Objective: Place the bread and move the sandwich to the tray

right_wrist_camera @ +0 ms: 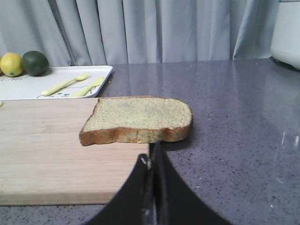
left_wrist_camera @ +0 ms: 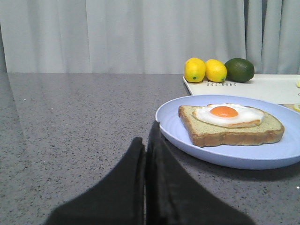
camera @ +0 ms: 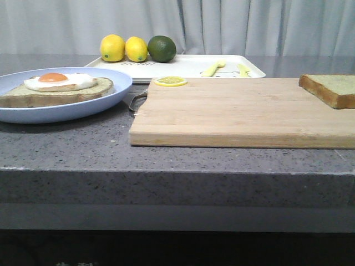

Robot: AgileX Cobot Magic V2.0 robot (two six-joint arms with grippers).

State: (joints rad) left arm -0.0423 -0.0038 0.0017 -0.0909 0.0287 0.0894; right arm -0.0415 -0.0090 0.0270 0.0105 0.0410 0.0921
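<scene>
Front view low over the desk (camera: 66,149) edge, facing the curtain (camera: 233,25). Wrist views close, same facing; all share tray (camera: 188,67) and lime (camera: 161,49).

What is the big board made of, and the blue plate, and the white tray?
The cutting board looks like pale, unvarnished wood: grain lines and joined strips show along its top. The blue plate looks like smooth matte plastic or ceramic, with soft ridges near its rim; the pictures can't settle which. The white tray looks like glossy plastic or melamine, thin-rimmed with printed letters.
</scene>
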